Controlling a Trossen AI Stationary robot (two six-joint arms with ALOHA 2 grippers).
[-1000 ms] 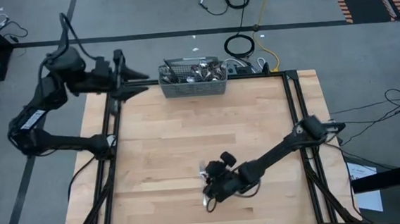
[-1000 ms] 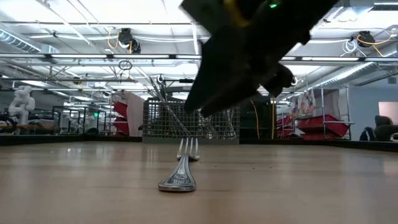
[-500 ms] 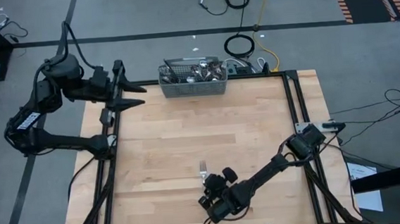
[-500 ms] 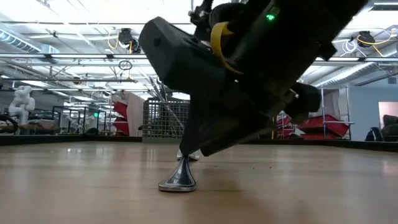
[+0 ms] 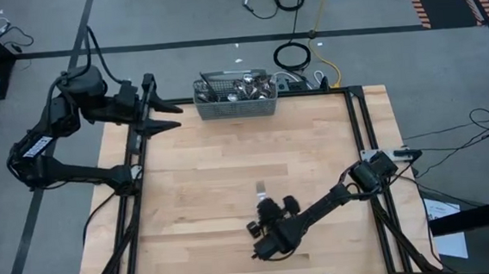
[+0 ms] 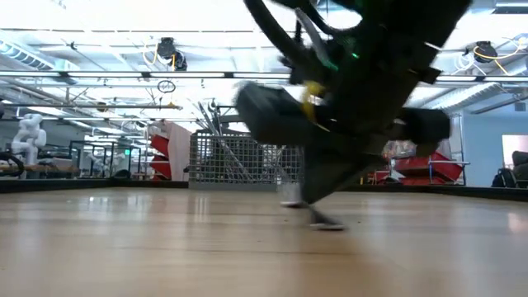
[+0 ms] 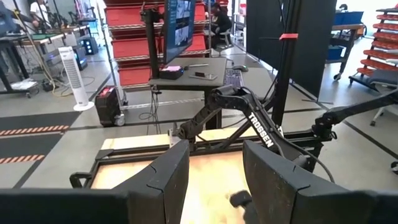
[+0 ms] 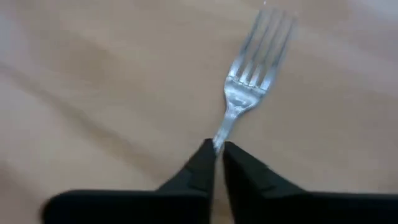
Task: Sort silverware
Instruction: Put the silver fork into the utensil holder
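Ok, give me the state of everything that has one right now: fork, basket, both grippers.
fork: on the table, handle pinched by the right gripper.
right gripper: fingers closed on the fork's neck, low at the table's near middle.
left gripper: fingers open, empty, at the far left corner.
wire basket: upright at the far edge, loaded with silverware.

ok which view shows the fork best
The right wrist view: the fork shows whole tines and neck, pinched in the right tool. The high view shows only its tip, the low view a blur, the left wrist view nothing.

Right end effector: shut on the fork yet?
Shut on the fork: the right end effector pinches its neck, tines pointing away over the table.
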